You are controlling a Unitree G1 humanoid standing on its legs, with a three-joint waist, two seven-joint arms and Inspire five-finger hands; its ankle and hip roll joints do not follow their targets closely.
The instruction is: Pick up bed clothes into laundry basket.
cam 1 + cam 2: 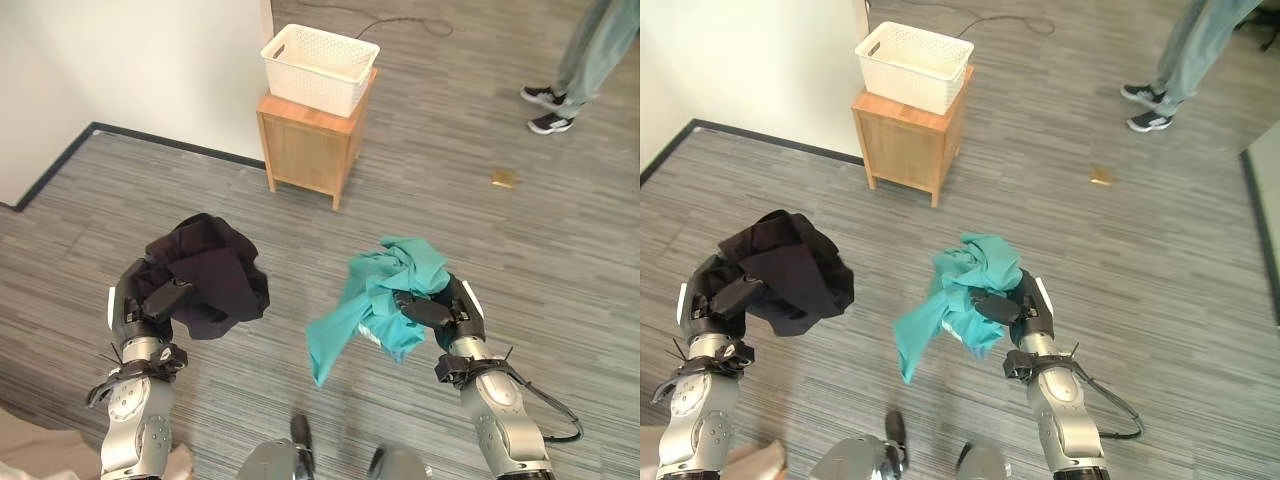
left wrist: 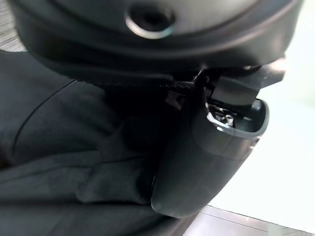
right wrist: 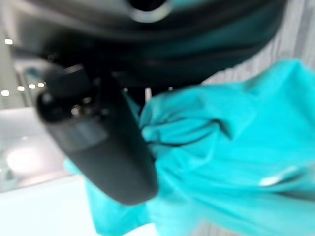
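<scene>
- Above the grey plank floor (image 1: 560, 240), the left hand (image 1: 150, 300) has its fingers curled into a bunched black garment (image 1: 215, 275), held off the ground.
- Right hand (image 1: 440, 312) clutches a teal garment (image 1: 385, 290), one end dangling.
- Ahead, the white laundry basket (image 1: 318, 67) sits on a small wooden cabinet (image 1: 310, 145).
- Far right, a person's legs (image 1: 590, 50).

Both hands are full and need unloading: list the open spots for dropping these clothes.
The white laundry basket on the wooden cabinet looks empty. Bare floor lies between the cabinet and the hands. The left hand is shut on the black garment, the right hand on the teal garment. A person stands far right; a small tan object lies nearby.
</scene>
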